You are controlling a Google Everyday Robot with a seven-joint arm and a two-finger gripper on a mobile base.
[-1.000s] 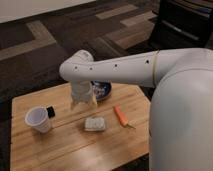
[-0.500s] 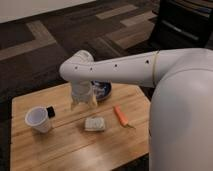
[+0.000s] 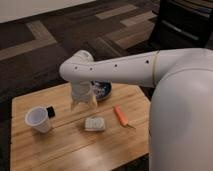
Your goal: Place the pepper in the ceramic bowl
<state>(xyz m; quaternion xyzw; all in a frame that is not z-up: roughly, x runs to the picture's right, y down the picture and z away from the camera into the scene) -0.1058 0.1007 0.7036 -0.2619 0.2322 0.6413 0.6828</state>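
Note:
The orange-red pepper [image 3: 120, 115] lies on the wooden table [image 3: 60, 145], right of centre, its thin stem tip pointing toward the front right. The dark blue ceramic bowl [image 3: 103, 91] sits at the back of the table, mostly hidden behind my arm. My gripper [image 3: 83, 101] hangs from the white arm over the table's middle back, just left of the bowl and well left of the pepper. It holds nothing that I can see.
A white plastic cup [image 3: 38, 119] stands at the left with a small black object [image 3: 50, 111] beside it. A pale squarish sponge-like block [image 3: 94, 123] lies in front of the gripper. My large white arm [image 3: 185, 100] covers the right side.

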